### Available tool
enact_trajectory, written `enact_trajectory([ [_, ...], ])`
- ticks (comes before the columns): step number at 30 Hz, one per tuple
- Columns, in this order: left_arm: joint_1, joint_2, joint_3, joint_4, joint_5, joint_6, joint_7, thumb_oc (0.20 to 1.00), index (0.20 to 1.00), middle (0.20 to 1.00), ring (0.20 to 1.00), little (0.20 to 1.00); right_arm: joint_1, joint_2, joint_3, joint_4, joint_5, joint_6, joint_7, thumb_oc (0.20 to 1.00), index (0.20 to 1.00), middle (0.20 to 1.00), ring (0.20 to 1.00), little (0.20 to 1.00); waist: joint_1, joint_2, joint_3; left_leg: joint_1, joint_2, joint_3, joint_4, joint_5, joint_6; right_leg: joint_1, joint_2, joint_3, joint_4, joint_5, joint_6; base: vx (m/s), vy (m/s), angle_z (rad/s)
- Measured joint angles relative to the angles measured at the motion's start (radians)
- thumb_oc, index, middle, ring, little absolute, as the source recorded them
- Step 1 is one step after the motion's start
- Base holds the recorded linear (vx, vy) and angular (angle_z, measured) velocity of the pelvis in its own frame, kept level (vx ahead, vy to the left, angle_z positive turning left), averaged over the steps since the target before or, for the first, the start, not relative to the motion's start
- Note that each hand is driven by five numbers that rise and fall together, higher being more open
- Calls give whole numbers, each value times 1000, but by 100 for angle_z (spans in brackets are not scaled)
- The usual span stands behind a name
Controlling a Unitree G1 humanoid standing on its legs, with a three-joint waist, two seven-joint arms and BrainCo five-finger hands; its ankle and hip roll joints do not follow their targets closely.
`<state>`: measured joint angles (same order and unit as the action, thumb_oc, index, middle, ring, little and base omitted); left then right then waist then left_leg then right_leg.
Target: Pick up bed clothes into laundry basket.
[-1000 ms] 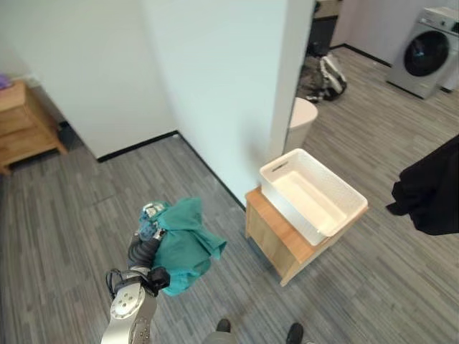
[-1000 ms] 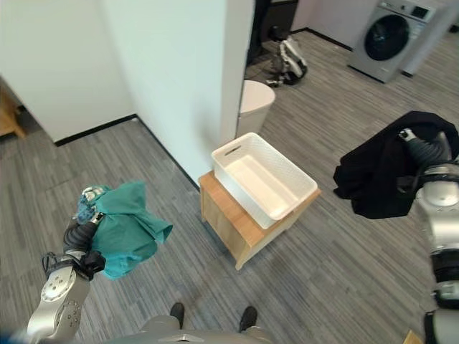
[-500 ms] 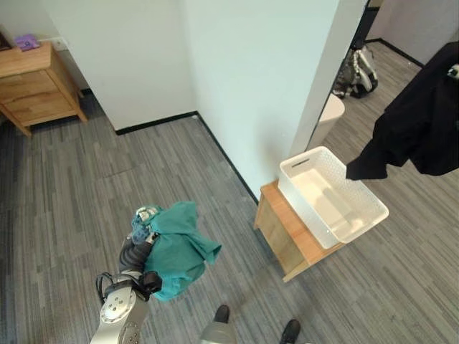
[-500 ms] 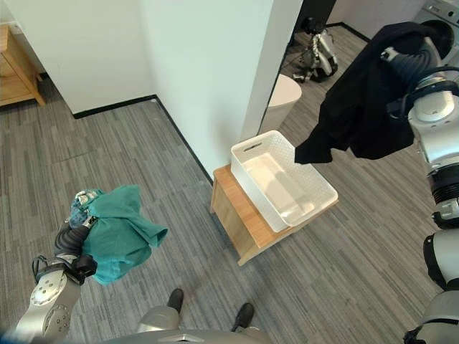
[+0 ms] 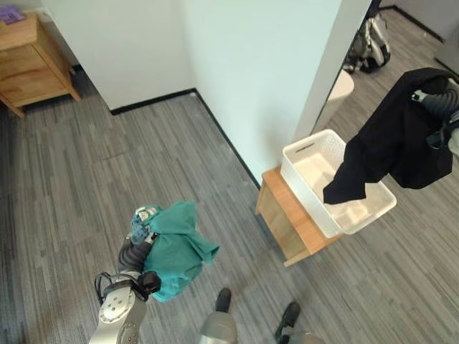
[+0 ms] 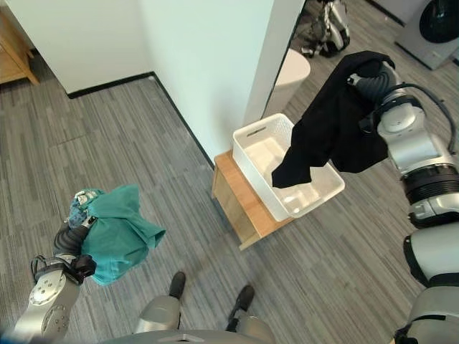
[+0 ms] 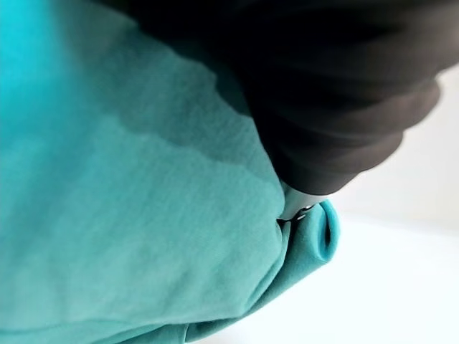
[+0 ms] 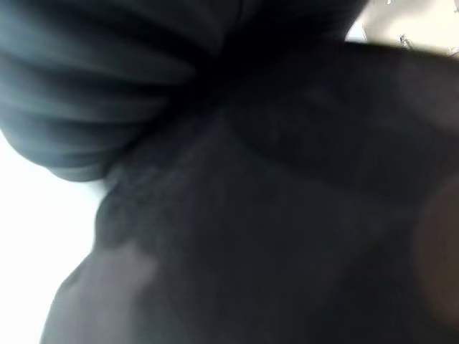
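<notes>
While the left hand [image 5: 143,228] holds a teal cloth [image 5: 176,249] low over the grey floor [image 5: 86,172], its fingers are hidden in the fabric. Farther away, the right hand [image 6: 364,79] carries a black garment [image 6: 326,132], fingers covered, hanging above the white laundry basket [image 6: 247,140] on a wooden stool [image 6: 240,208].

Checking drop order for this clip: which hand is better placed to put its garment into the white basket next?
Right. The right hand holds the black garment hanging directly over the white basket. The left hand, with the teal garment, is well off to the side, over the floor.
</notes>
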<state>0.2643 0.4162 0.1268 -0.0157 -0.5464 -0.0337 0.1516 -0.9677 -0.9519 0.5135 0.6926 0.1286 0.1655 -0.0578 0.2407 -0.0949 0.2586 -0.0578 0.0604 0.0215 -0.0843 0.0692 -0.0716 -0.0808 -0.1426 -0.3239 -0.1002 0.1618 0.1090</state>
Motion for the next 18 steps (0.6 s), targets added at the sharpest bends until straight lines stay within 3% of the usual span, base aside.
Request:
enact_trajectory([
  [6, 5, 1, 8, -11, 0, -1, -3, 200, 200, 200, 200, 200, -26, 136, 66, 152, -94, 7, 41, 200, 200, 200, 200, 200, 21, 51, 33, -32, 3, -9, 1, 3, -3, -24, 2, -12, 0, -1, 0, -12, -5, 5],
  [7, 6, 1, 10, -10, -1, -1, -3, 200, 200, 200, 200, 200, -46, 173, 65, 262, -110, 7, 49, 1000, 1000, 1000, 1000, 1000, 30, 55, 36, -47, 3, -13, 1, 6, -3, -36, 1, -19, 0, 0, 0, -10, -1, 10],
  [9, 4, 2, 10, -9, -1, 0, -3, 200, 200, 200, 200, 200, -89, 237, 67, 479, -131, 29, 62, 1000, 1000, 1000, 1000, 1000, 44, 62, 42, -61, 3, -22, 1, 9, -4, -46, 2, -24, 0, 1, -1, -8, -10, 12],
  [12, -3, 22, 13, -7, -3, 0, -6, 200, 200, 200, 200, 200, -111, 272, 180, 578, -201, 42, 138, 1000, 1000, 1000, 1000, 1000, 66, 69, 48, -73, 3, -31, 1, 10, -4, -57, 1, -27, 0, 1, -1, 42, -10, 3],
  [18, -61, 66, 21, 6, -39, 0, -11, 200, 200, 200, 200, 200, -204, 240, 325, 499, -411, 43, 232, 1000, 1000, 1000, 1000, 1000, 57, 68, 47, -61, -1, -27, 0, 10, -4, -46, 1, -23, 0, 1, -2, 7, 20, 1],
])
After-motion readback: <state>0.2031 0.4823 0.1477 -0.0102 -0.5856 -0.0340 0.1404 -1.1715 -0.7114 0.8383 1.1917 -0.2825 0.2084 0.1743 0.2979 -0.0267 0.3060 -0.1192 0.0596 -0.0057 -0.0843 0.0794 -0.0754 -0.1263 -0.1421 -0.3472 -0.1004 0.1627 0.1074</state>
